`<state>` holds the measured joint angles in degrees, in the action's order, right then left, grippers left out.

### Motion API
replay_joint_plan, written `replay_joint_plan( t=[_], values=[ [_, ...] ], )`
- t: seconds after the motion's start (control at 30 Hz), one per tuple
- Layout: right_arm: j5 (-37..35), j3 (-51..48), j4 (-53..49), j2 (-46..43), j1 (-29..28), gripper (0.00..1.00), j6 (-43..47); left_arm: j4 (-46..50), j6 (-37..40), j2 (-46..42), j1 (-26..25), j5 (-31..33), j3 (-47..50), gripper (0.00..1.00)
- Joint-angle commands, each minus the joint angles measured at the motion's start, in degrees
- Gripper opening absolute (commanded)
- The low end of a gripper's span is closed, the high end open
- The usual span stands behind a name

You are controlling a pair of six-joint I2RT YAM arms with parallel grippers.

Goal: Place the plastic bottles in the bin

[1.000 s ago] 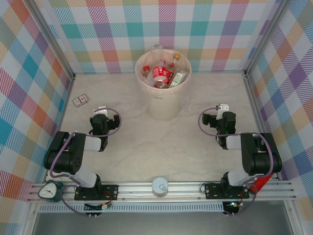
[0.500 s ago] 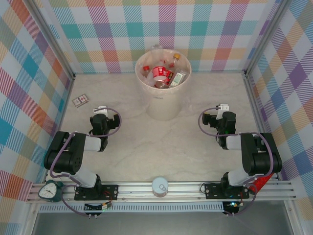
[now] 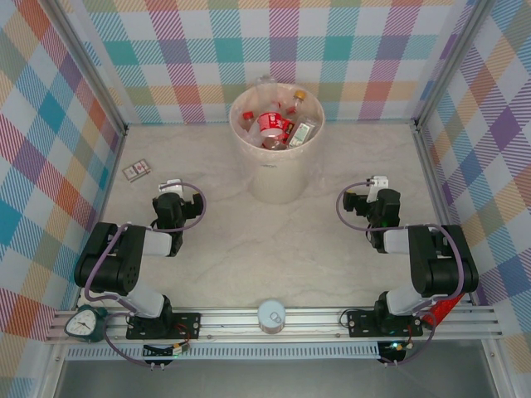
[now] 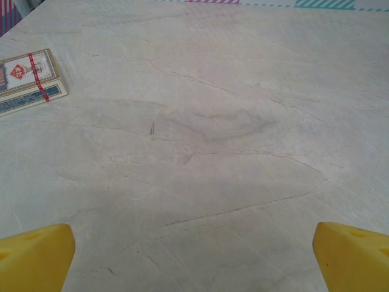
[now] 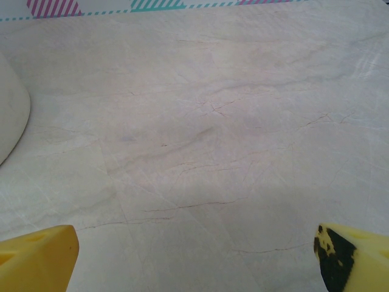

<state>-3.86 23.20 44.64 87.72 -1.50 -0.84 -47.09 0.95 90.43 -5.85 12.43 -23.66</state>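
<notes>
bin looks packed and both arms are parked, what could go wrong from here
1. The plastic bottles are heaped to the rim of the bin; a bump could spill one out.
2. The white-lidded jar and the card pack sit outside the bin; the open left gripper or right gripper might grab them by mistake.

- I am looking at a pale, marble-patterned tabletop (image 3: 249,249) spreading flat across the whole cell, with thin grey veins running through it.
- Three walls are closing it in: the back wall (image 3: 274,41), the left wall (image 3: 41,149) and the right wall (image 3: 489,141), all showing a pastel plaid pattern.
- Metal posts (image 3: 87,70) are standing in the far corners.
- An aluminium rail (image 3: 224,319) is running along the near edge.
- Light is falling softly and evenly, and I am picking up only faint shadows.
</notes>
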Motion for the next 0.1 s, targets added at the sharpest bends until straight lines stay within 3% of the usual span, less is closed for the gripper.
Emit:
replay_joint_plan(
  t=[0.0,0.07],
  values=[
    [0.9,0.4,2.2,0.2,0.3,0.99,-0.5,-2.7,0.4,0.1,0.4,-1.2,0.4,1.0],
    [0.9,0.3,2.4,0.0,0.4,0.99,-0.5,-2.7,0.5,0.1,0.4,-1.2,0.4,1.0]
  ],
)
